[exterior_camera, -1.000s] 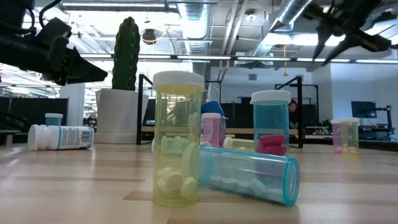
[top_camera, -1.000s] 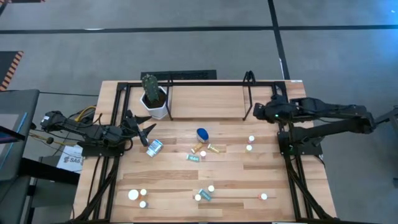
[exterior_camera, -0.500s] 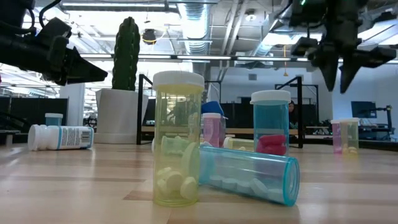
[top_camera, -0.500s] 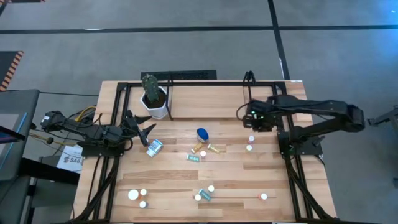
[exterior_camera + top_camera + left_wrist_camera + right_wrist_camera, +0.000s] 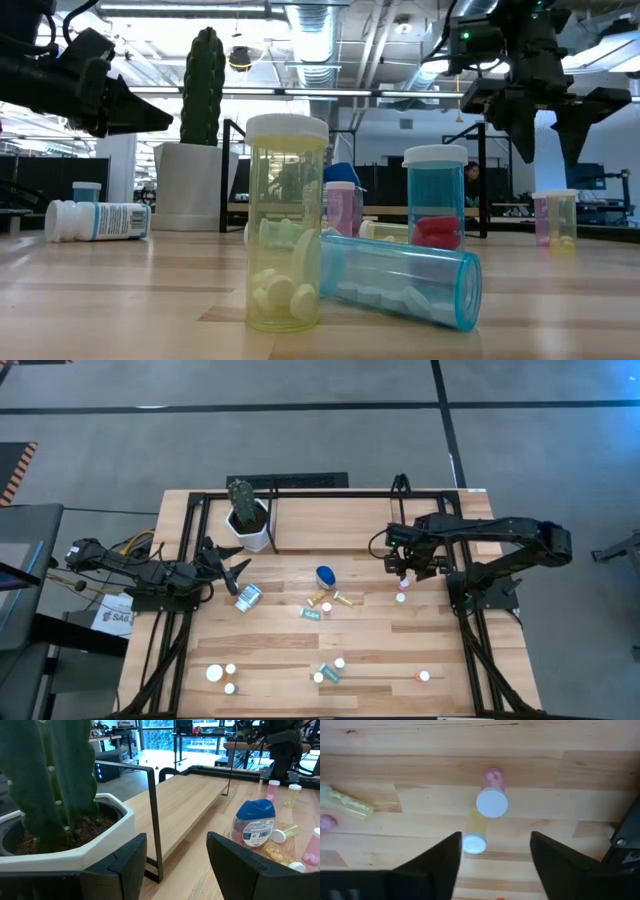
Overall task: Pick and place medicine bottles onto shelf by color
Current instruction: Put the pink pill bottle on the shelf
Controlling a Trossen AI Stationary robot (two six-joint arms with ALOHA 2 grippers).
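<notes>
Right gripper [image 5: 402,567]: hanging over pink bottle [image 5: 491,796] & yellow bottle [image 5: 474,836], both upright on table [image 5: 280,630] near shelf's [image 5: 330,520] right end; fingers spread wide, holding nothing. Left gripper [image 5: 235,572]: waiting by cactus pot [image 5: 247,520], fingers partly open, empty. Blue bottle [image 5: 325,575] sitting mid-table w/ other bottles lying around it; more standing along near edge.

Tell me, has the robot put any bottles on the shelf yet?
Not yet: the shelf board shows no bottles. The right claw hangs open and empty over the pink bottle and yellow bottle. The left claw waits open near the cactus pot. All bottles remain on the table.
</notes>
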